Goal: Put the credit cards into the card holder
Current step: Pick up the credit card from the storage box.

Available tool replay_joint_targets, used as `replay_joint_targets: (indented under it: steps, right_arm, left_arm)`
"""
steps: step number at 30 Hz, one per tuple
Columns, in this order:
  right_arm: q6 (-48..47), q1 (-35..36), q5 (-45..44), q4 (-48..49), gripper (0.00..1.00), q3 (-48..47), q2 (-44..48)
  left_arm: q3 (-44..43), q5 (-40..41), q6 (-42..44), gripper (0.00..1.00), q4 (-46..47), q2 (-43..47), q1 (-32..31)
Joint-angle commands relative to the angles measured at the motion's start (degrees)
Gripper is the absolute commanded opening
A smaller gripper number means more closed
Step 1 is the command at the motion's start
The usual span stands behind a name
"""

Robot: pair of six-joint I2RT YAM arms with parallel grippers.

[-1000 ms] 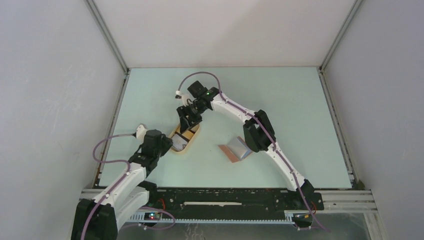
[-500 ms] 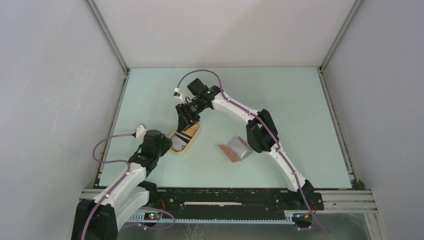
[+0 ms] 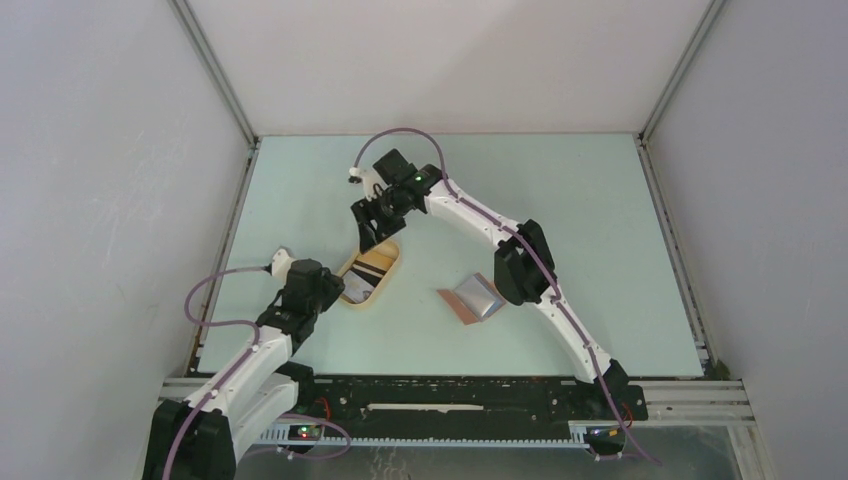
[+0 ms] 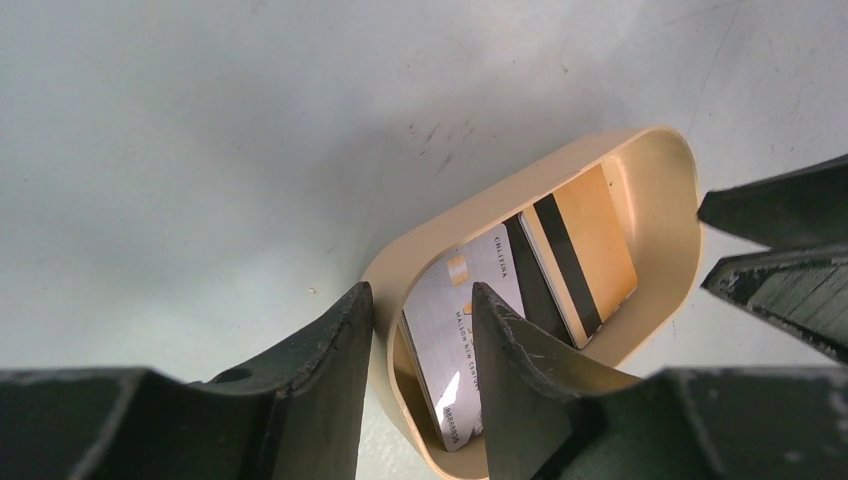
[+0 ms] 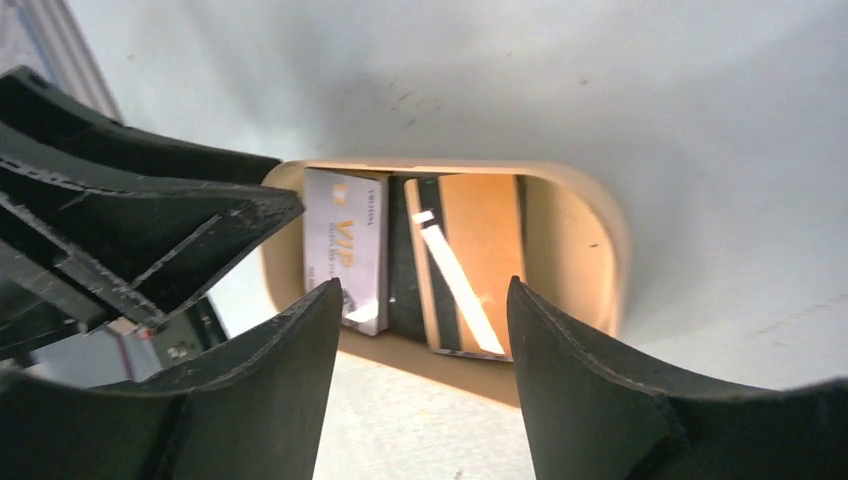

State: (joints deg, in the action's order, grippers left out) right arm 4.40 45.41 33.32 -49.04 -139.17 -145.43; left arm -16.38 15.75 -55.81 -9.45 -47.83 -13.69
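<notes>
The credit cards lie in a pale tan oval tray (image 3: pixel 373 298): a white card (image 4: pixel 448 325), a black card (image 4: pixel 527 275) and an orange-yellow card (image 4: pixel 595 235) with a dark stripe. They also show in the right wrist view: white (image 5: pixel 345 235), black (image 5: pixel 400 275), orange (image 5: pixel 485 250). My left gripper (image 3: pixel 338 291) (image 4: pixel 420 298) stands narrowly open astride the tray's near wall, one finger outside, one over the white card. My right gripper (image 3: pixel 375 232) (image 5: pixel 425 300) is open and empty, above the tray's far end. The reddish-brown card holder (image 3: pixel 470 300) lies open to the right.
The tray's rim (image 4: pixel 665 175) (image 5: pixel 585 235) stands above the cards. My right gripper's fingers (image 4: pixel 790 250) show at the right edge of the left wrist view, and my left fingers (image 5: pixel 170 225) show at the left of the right wrist view. Enclosure walls surround the table.
My right gripper has lifted and drawn back from the tray toward the far side, still empty. The left arm, the cards and the card holder have not moved.
</notes>
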Motion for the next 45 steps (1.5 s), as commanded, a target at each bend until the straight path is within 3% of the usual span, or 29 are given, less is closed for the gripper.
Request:
replay_joint_targets:
  steps: [1,14,29,45]
  right_arm:
    - [-6.82,1.03,-7.40,-1.22,0.72,-3.91,-1.64]
    - [-13.89,3.38,-12.77,-2.76,0.84,-4.92,-4.19]
    - [-19.78,7.21,-19.11,-2.24,0.86,0.45,-2.05]
    - [-20.78,5.68,-18.27,-1.59,0.52,0.46,1.11]
  left_arm:
    - [-1.34,-1.24,0.87,0.46,3.57,0.84,0.32]
    - [-1.14,-1.55,0.97,0.45,4.03,0.85,0.38]
    - [-0.85,-1.74,1.06,0.46,4.34,1.15,0.48]
    - [-0.67,-2.01,1.06,0.45,4.54,1.25,0.60]
